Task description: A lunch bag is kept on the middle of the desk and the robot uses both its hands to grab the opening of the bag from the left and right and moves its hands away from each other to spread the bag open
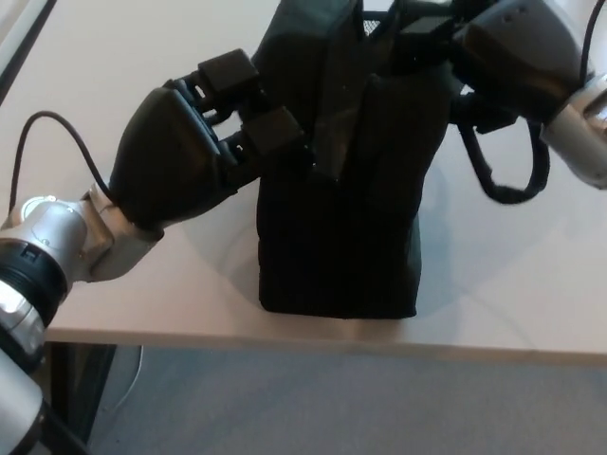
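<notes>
While the black lunch bag (341, 218) stands upright mid-frame on the desk (123, 76), the left hand (185, 161) clamps its left rim; the right hand (503, 57) grips the right rim, upper right.

Looks like office or lab: plain pale desk (531, 284), square edge, grey floor (332, 403) below, dark desk leg (81, 389) at left. Black cable (57, 128) loops over desktop. Bare, workaday surfaces.
</notes>
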